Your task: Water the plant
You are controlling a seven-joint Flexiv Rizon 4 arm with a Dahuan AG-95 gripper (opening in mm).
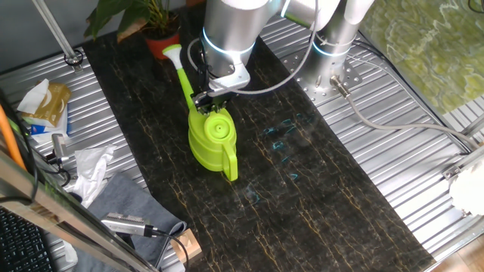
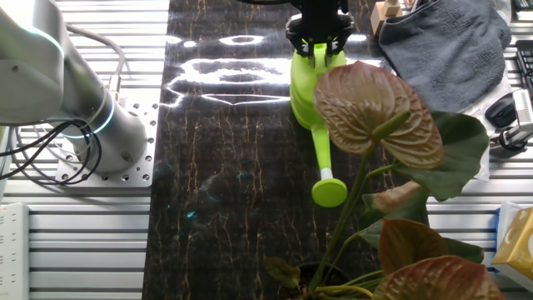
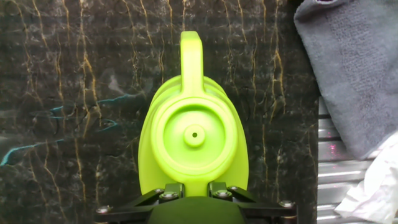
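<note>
Hand view shows the end effector (image 3: 191,191) closed on the watering can (image 3: 194,149) near its spout base. Its spout (image 1: 181,75) points along the tabletop (image 1: 302,189) toward the plant (image 1: 155,23) at the far end.

Bright, sharp frames (glare on tabletop (image 2: 216,67))
</note>
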